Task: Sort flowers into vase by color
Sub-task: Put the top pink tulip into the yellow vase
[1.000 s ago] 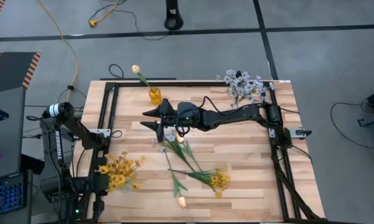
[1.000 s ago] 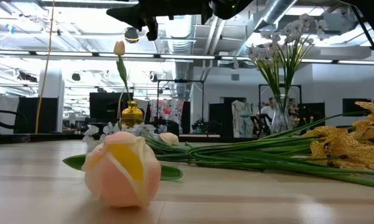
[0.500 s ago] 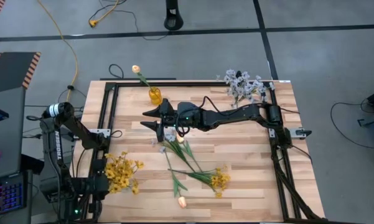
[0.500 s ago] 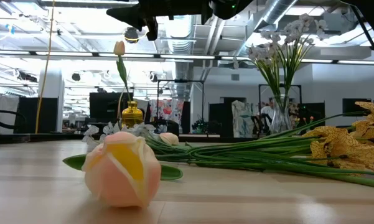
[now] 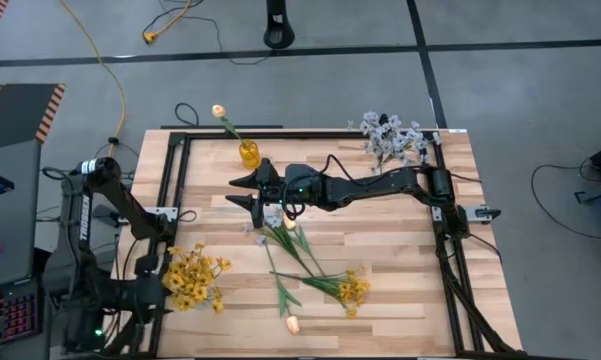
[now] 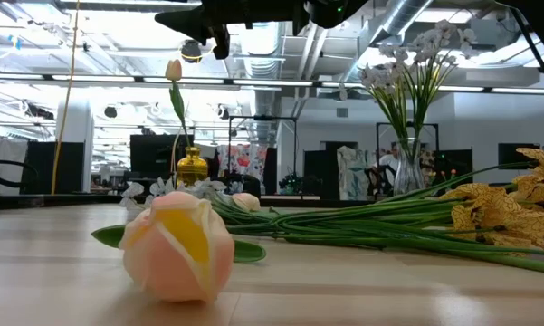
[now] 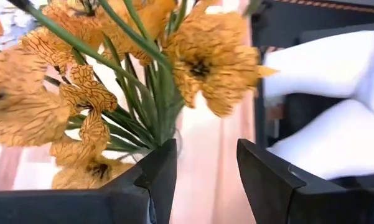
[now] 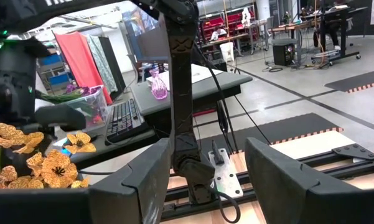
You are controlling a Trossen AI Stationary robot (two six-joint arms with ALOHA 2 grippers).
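Left gripper (image 7: 200, 180) sits at the table's near-left corner, jaws parted and empty, just left of the yellow bunch (image 5: 192, 278) standing in its clear vase (image 7: 172, 142). The risk here is plain: the stems fan wide and lean over the fingers (blooms hang just above them), so any pull-back that brushes a stem could tip the vase or drag a sprig out.

Right gripper (image 5: 242, 191) hovers mid-table, fingers wide apart and holding nothing, above the loose pile. That pile is the trouble spot. The blue-white spray (image 5: 267, 218), a peach tulip bud (image 5: 291, 226), and long green stems (image 5: 292, 262) running to a loose yellow cluster (image 5: 352, 288) all cross each other. A descent onto that tangle could pinch 2 stems of different colours at once, or lift 1 and sweep the rest along.

Another tulip (image 6: 178, 245) lies alone near the front edge; being round-headed, I'd judge it rolls easily if nudged.

Far side: 1 tulip in the small yellow vase (image 5: 249, 154), blue-white sprays in the far-right vase (image 5: 390, 138). The yellow vase looks narrow and light, so an off-centre stem could topple it.
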